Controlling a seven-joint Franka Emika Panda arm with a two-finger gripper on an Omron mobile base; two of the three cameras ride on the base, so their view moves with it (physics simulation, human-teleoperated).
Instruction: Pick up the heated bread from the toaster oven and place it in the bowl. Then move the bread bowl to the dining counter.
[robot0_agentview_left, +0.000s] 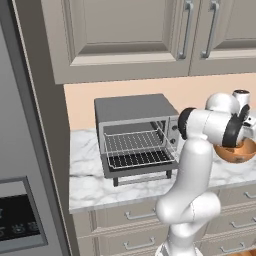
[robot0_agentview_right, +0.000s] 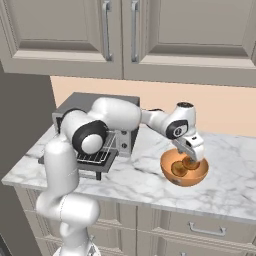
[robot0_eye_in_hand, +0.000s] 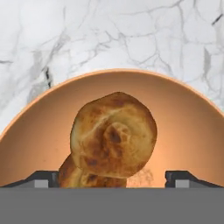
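Note:
The golden-brown bread (robot0_eye_in_hand: 113, 135) lies inside the orange-tan bowl (robot0_eye_in_hand: 192, 113), with a second brown piece (robot0_eye_in_hand: 69, 175) partly under it. The bowl (robot0_agentview_right: 185, 181) stands on the marble counter to the right of the toaster oven (robot0_agentview_left: 136, 132). My gripper (robot0_agentview_right: 193, 158) hangs just over the bowl's rim, open. Its fingertips (robot0_eye_in_hand: 41, 179) stand wide on either side of the bread without touching it. The oven door is down and its wire rack (robot0_agentview_left: 135, 142) is bare. In the left base view my arm hides part of the bowl (robot0_agentview_left: 236, 154). The dining counter is out of view.
Beige wall cabinets (robot0_agentview_right: 130, 35) hang above the marble counter (robot0_agentview_right: 145, 182), with drawers (robot0_agentview_right: 200, 230) below it. A tall grey appliance (robot0_agentview_left: 25, 150) with a dark panel stands at the left. My arm crosses in front of the toaster oven (robot0_agentview_right: 70, 112) in the right base view.

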